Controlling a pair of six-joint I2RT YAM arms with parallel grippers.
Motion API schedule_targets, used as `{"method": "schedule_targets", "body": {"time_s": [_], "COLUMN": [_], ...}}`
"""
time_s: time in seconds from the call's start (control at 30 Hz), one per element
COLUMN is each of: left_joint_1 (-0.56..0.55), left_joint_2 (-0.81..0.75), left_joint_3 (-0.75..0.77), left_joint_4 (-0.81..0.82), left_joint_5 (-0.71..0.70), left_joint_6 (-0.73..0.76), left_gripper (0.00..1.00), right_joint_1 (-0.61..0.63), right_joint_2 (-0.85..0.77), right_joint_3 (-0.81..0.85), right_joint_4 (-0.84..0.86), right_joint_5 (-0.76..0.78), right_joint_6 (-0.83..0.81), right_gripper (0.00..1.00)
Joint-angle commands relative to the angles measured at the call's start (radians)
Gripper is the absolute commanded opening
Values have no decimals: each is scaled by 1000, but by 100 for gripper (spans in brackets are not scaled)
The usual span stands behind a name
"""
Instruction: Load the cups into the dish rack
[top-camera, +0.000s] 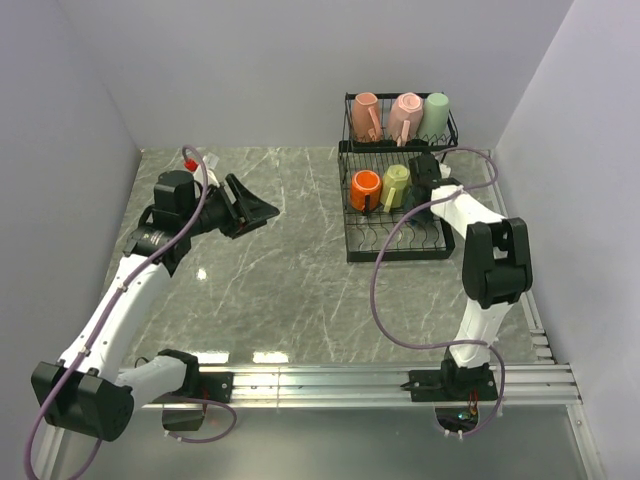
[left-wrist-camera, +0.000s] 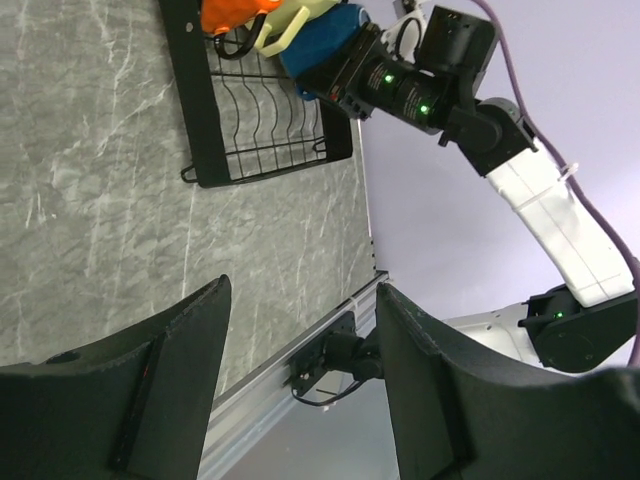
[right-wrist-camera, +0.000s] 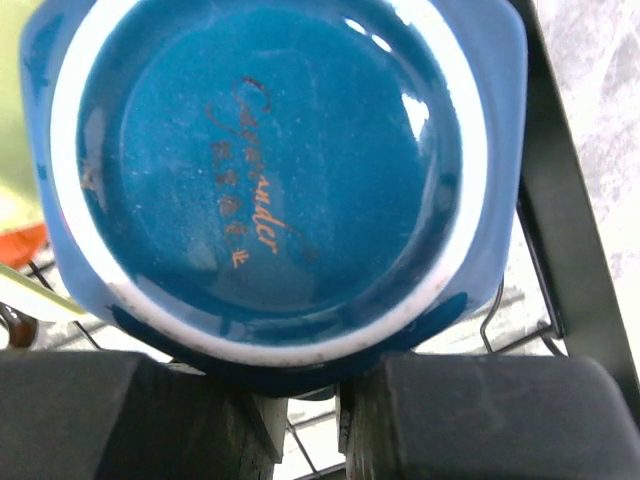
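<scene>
Pinching the blue mug (right-wrist-camera: 270, 170) in the right gripper (right-wrist-camera: 310, 425), with fingers drawn close on something at its edge and its base turned to the wrist camera, over the lower shelf of the dish rack (top-camera: 395, 256) at its far right, just beside the yellow mug (top-camera: 396, 186). Tight spot! Could nudge the yellow mug's handle on the way down and tip it into the orange mug (top-camera: 365, 190) to its left. Could also let go too early, off the wires, and send the mug rolling toward the near end of the shelf. Showing the left gripper (left-wrist-camera: 300, 300) spread wide, holding nothing, over the table (top-camera: 280, 290) well to the left.
</scene>
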Motion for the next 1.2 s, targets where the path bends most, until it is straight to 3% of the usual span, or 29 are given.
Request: {"method": "schedule_targets", "body": {"time_s": [0.0, 0.07, 0.1, 0.13, 0.17, 0.23, 0.4, 0.73, 0.97, 1.17], "left_joint_1": [2, 2, 2, 2, 2, 2, 2, 2, 2, -7], "left_joint_2": [19, 25, 27, 30, 28, 27, 22, 5, -24, -16], "left_joint_3": [50, 58, 58, 58, 56, 53, 38, 35, 14, -17], "left_joint_4": [-6, -9, -8, -6, -1, 5, 17, 3, -27, 5], "left_joint_5": [-13, -11, -11, -11, -11, -11, -8, -5, -23, 1], "left_joint_6": [42, 44, 44, 44, 41, 36, 31, 71, 117, 96], "left_gripper": [64, 64, 64, 64, 64, 64, 64, 64, 65, 65], "right_joint_1": [-9, -10, -9, -9, -9, -7, -9, -4, 5, 42], "right_joint_2": [19, 23, 16, 8, 2, -16, -65, -226, -496, -772], "right_joint_3": [87, 90, 85, 71, 67, 64, 44, -10, -117, -215], "right_joint_4": [73, 73, 84, 88, 92, 82, 64, -3, -42, -60], "right_joint_5": [40, 26, 20, 17, 19, 28, 46, 28, -24, -161], "right_joint_6": [22, 24, 28, 27, 27, 25, 16, 10, 15, 24], "right_gripper": [0, 0, 6, 14, 31, 51, 65, 68, 68, 67]}}
